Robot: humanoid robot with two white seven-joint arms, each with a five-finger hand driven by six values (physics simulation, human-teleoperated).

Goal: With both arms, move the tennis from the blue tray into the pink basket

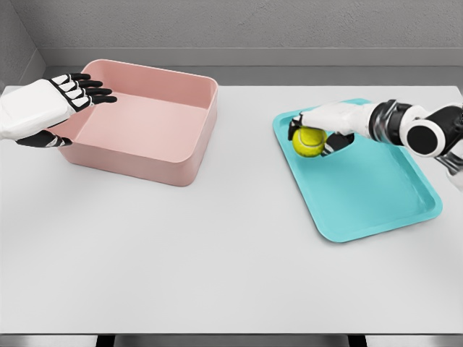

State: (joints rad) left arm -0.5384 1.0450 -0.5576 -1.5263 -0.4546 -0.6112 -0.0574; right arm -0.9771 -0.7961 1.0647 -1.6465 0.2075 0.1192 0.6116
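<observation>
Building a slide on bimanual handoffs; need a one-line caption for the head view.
Right robot hand grasps the tennis ball over the blue tray; left robot hand waits open beside the pink basket.

Bright, even overhead light on my table [217, 267]; faint soft shadows under basket [145, 119], tray [376, 195]; sharp, no glare.

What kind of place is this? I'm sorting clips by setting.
Probably a simulated tabletop test bench: a bare white table against plain grey walls, holding only a pink basket, a blue tray and a tennis ball.
</observation>
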